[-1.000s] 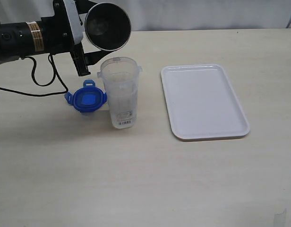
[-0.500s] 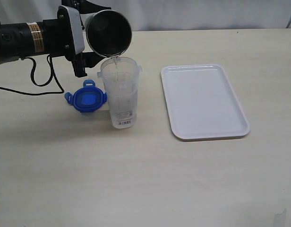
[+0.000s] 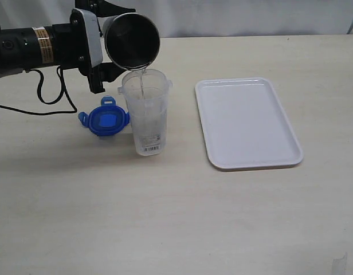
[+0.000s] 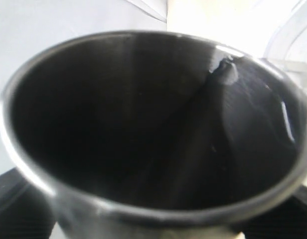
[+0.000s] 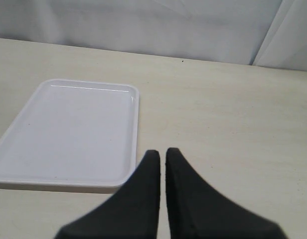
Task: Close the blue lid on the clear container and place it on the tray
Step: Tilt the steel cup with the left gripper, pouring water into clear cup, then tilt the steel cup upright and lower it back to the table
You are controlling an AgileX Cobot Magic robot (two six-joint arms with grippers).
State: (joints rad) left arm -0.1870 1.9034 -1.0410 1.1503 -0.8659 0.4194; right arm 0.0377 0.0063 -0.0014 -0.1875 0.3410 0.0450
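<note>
My left gripper (image 3: pixel 116 40) is shut on a steel cup (image 3: pixel 132 39), tipped sideways with its lip just above the clear container (image 3: pixel 145 114). A thin stream of water (image 3: pixel 142 80) runs from the cup into the container, which stands upright and lidless on the table. The blue lid (image 3: pixel 105 121) lies flat on the table, touching the container's left side. The white tray (image 3: pixel 245 123) sits empty to the right. The cup's dark inside (image 4: pixel 153 129) fills the left wrist view. My right gripper (image 5: pixel 162 154) is shut on nothing, beside the tray's (image 5: pixel 69 129) corner.
The left arm (image 3: pixel 27 48) reaches in from the left edge, and its black cable (image 3: pixel 44 97) loops on the table behind the lid. A white curtain (image 5: pixel 143 25) hangs along the far table edge.
The left gripper has rolled and brought the cup's lip down to the container's rim. A stream of water now runs into the container. The right gripper has stayed shut.
</note>
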